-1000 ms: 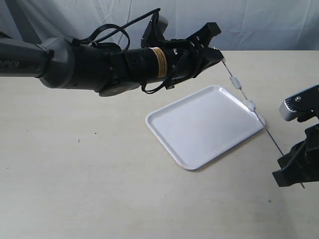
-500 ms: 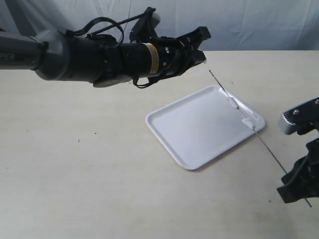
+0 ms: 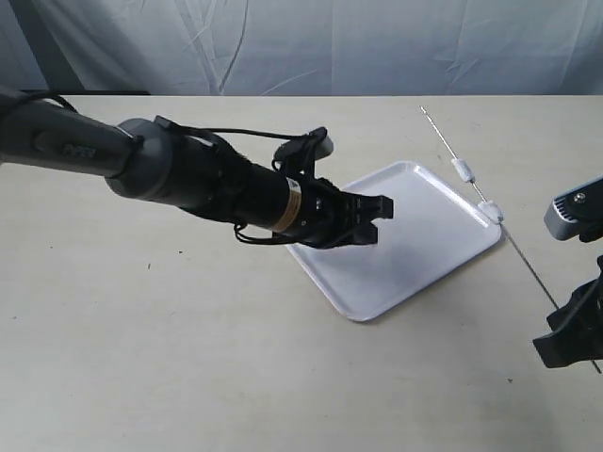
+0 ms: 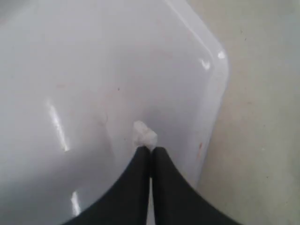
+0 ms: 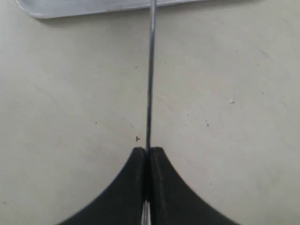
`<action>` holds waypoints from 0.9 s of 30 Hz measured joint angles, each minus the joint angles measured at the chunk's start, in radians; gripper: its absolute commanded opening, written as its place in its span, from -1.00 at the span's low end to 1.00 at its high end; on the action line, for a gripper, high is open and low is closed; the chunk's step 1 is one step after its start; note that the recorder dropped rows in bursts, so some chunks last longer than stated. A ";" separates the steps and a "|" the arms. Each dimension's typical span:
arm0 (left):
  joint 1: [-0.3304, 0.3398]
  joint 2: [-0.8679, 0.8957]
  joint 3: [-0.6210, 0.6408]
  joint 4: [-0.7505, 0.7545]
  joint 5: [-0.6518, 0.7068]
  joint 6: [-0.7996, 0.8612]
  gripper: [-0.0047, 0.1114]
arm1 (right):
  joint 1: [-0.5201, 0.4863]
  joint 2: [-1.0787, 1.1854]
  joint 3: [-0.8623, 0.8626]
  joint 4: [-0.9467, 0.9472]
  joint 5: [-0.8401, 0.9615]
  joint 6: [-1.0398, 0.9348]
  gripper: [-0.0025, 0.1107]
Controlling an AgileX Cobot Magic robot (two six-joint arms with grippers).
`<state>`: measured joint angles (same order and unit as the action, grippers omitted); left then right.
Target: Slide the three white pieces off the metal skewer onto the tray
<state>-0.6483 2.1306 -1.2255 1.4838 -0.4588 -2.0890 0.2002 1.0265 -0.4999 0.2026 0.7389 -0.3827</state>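
The white tray [image 3: 429, 240] lies in the middle of the table. My left gripper [image 3: 380, 221] hovers low over it, shut, with one small white piece [image 4: 144, 135] pinched at its very tips [image 4: 151, 151] above the tray's floor [image 4: 93, 70]. At the right edge my right gripper [image 3: 565, 318] is shut on the lower end of the thin metal skewer [image 3: 443, 141], which slants up past the tray's far corner. Two white pieces [image 3: 463, 171] [image 3: 490, 211] sit on the rod. In the right wrist view the skewer [image 5: 151, 70] runs straight out from the shut gripper [image 5: 148, 151].
The beige tabletop [image 3: 141, 358] spreads around the tray, with a wrinkled pale cloth backdrop [image 3: 283, 47] behind it. The left arm's dark body [image 3: 170, 174] stretches in from the left, low over the table. A tray corner [image 5: 70, 7] shows beyond the right gripper.
My left gripper left the skewer's upper tip and came down and back over the tray, a white piece at its tips. The skewer dipped, then rose again; two pieces stay on it.
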 measured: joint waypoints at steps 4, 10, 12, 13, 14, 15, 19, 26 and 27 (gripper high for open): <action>0.000 0.054 0.000 -0.030 -0.051 0.000 -0.73 | 0.000 0.000 0.000 0.002 0.000 0.000 -0.97; 0.005 0.058 0.000 -0.062 -0.041 0.002 -0.23 | 0.000 0.000 0.000 0.008 0.000 0.000 -0.97; 0.019 0.058 0.000 -0.074 -0.041 0.002 -0.11 | 0.000 0.000 0.000 0.008 0.000 0.000 -0.97; 0.024 0.058 0.000 -0.080 -0.041 0.002 -0.05 | 0.000 0.000 0.000 0.008 0.000 0.000 -0.97; 0.032 0.058 0.000 -0.089 -0.043 0.002 0.00 | 0.000 0.000 0.000 0.008 0.000 0.000 -0.97; 0.040 0.058 0.000 -0.094 -0.048 0.002 0.04 | 0.000 0.000 0.000 0.008 0.000 0.000 -0.97; 0.063 0.055 0.000 -0.109 -0.087 0.002 0.06 | 0.000 0.000 0.000 0.008 0.000 0.000 -0.97; 0.087 0.010 0.000 -0.386 -0.418 0.078 0.04 | 0.000 0.000 0.001 0.008 -0.046 0.000 -0.97; 0.082 0.001 0.000 -0.425 -0.457 0.087 0.02 | 0.000 0.000 0.001 0.008 -0.053 0.000 -0.97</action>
<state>-0.5664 2.1316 -1.2255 1.0587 -0.9156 -2.0023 0.2002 1.0265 -0.4994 0.2102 0.6856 -0.3827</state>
